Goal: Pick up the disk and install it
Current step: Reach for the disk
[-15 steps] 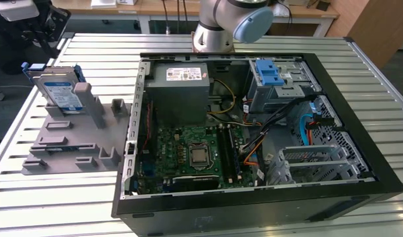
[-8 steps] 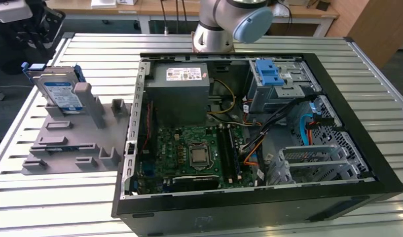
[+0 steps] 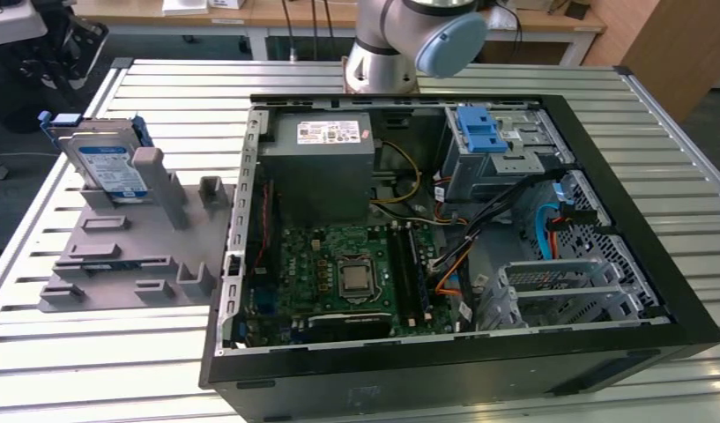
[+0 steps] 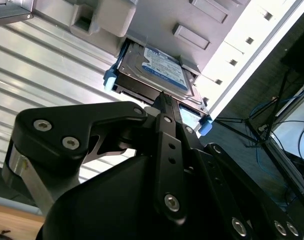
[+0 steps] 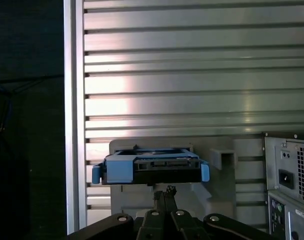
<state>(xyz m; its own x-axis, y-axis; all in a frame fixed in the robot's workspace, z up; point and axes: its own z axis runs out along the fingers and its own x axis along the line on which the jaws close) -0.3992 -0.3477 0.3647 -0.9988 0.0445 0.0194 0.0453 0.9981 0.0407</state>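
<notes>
Disk stands on edge in the grey holder on the table, at the exterior view's left, beside the open computer case. Long axis is near upright and leaning slightly back, label face toward the near side. In the first wrist view the connector end faces the gripper. Fingers look clenched together on nothing, well apart from the disk. My take: open wide first, square up to the flat faces, clamp across the thin side clear of the blue rails, lift along the slot.
</notes>
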